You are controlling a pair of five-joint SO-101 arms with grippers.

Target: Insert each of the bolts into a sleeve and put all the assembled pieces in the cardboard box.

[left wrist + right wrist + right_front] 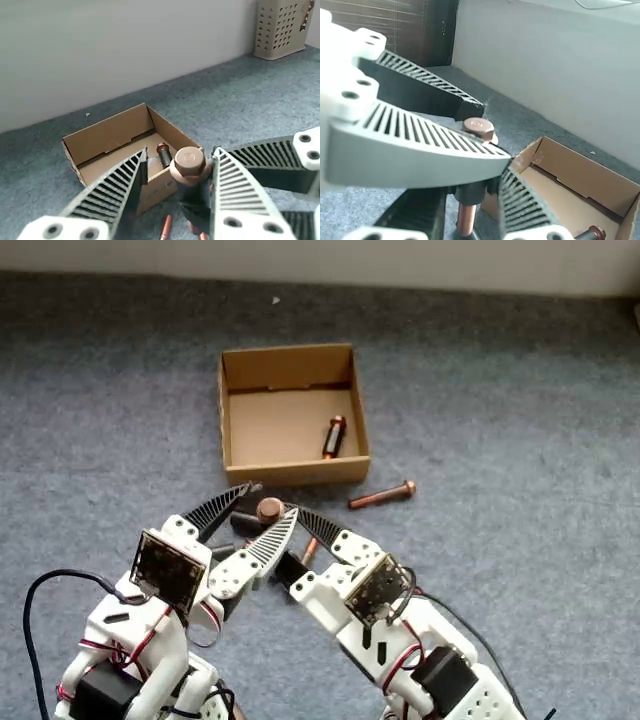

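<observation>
Item: bolt (269,508), copper, hex head up, held off the tabletop just in front of the cardboard box; its shank goes down into a dark sleeve (470,192).

Holder: right hand (472,187), fingers closed in on either side of the sleeve, nothing else in it.

Attending: left hand (181,152), fingers spread wide with the bolt head between them. The head sits against one finger and apart from the other, so there is no grip.

Container: cardboard box (290,472), open top, square, flaps folded in. Contents: one assembled piece (333,437), bolt in sleeve, lying near the side wall.

Loose stock: second bolt (381,496), bare, lying flat on the tabletop just beside the box's front corner. A further copper shank (166,227) shows low beneath the two hands.

Support: tabletop (520,440), covered in grey carpet.

Surroundings: pale wall (125,50) behind the box; beige perforated basket (280,25) standing against it, well apart from the work.
</observation>
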